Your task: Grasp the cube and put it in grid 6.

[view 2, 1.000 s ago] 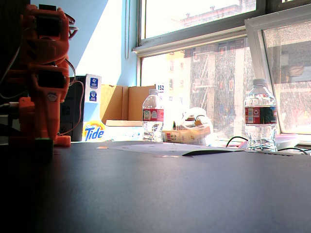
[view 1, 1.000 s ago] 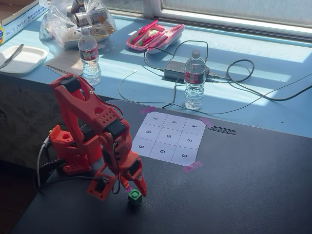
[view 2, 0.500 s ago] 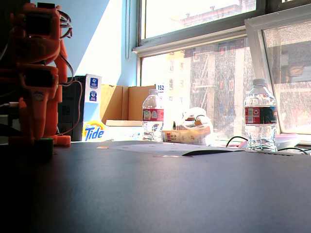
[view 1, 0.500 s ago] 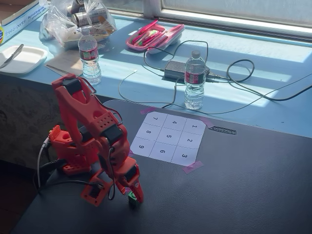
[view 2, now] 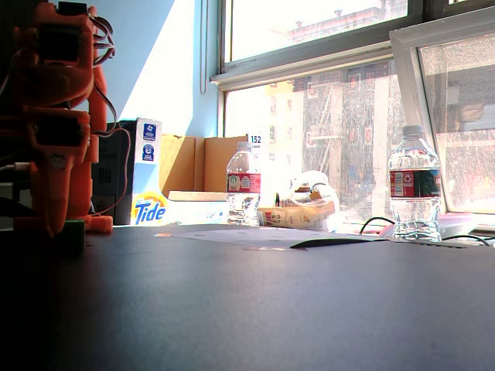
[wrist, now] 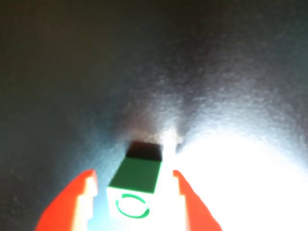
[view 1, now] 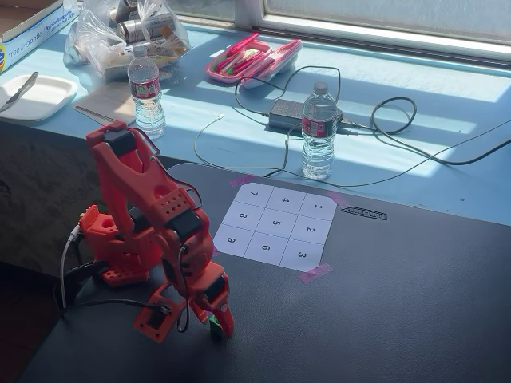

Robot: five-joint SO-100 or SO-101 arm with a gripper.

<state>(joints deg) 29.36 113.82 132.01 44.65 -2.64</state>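
Harsh window sunlight, blown-out glare and soft blur in the wrist view.

Dark tabletop (view 1: pixel 415 303) — bears taped number grid (view 1: pixel 275 227), green cube (wrist: pixel 134 185), arm base (view 1: pixel 108 251).

A white paper grid (view 1: pixel 276 226) lies near the far edge of the dark desk (view 1: pixel 399 295), its nine cells printed in black: 7, 4, 1 in the far row, 8, 5, 2 in the middle, 9, 6, 3 in the near row. In the low fixed view, a white box (view 2: pixel 149 209) beyond the desk's far edge reads "Tide", and a small white card (view 2: pixel 255 141) by the window reads "152".
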